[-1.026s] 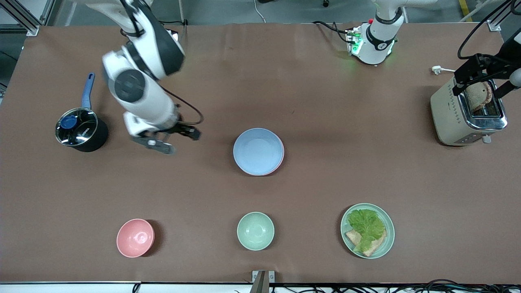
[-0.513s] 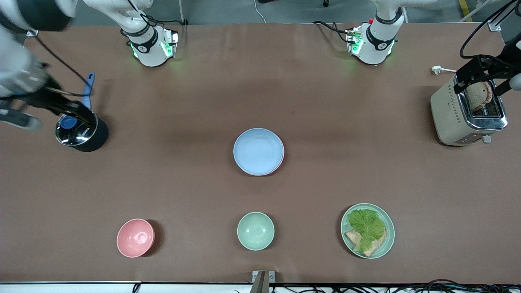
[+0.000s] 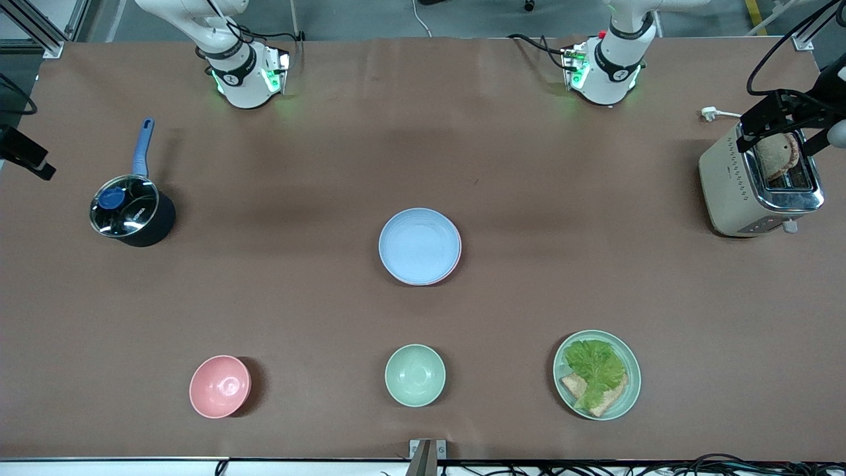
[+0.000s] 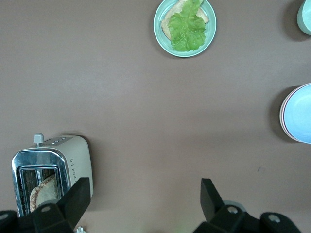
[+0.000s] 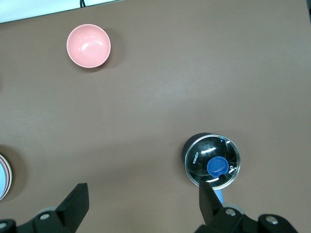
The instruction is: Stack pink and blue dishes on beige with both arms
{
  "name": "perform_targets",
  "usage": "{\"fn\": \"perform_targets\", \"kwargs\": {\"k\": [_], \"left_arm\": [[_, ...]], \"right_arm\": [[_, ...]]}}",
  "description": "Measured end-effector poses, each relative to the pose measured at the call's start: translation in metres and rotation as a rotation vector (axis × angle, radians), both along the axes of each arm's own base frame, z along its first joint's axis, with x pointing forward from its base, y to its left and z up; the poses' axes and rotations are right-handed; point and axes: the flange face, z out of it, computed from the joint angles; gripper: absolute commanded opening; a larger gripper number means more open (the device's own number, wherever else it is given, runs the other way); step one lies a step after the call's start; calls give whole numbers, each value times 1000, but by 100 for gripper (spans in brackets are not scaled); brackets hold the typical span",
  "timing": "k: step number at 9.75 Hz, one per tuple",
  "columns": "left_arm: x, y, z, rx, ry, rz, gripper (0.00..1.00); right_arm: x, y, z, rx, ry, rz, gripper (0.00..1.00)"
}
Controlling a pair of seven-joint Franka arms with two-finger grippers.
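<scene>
I see the right gripper (image 5: 141, 206) spread wide, high over the pot (image 3: 131, 211); its lid print reads KONKA. At table centre the blue plate (image 3: 419, 245) lies matte on the pink plate (image 3: 455, 261), only a rim showing. The left gripper (image 4: 146, 201) is spread beside the toaster (image 3: 759, 185).

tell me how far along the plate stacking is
Done, it seems: the blue plate lies on the pink plate, only its rim showing; any beige plate beneath is hidden. In hand: nothing; the left tool and right tool hang open, high above the table. Nothing visibly left.
</scene>
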Motion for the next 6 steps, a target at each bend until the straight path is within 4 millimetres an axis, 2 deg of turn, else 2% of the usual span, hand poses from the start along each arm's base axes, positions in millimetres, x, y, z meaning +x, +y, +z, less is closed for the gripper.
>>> {"fn": "perform_targets", "kwargs": {"k": [3, 6], "left_arm": [[0, -1, 0, 0, 0, -1, 100], [0, -1, 0, 0, 0, -2, 100]], "right_arm": [[18, -2, -15, -2, 42, 31, 100], [18, -2, -18, -1, 54, 51, 100]]}}
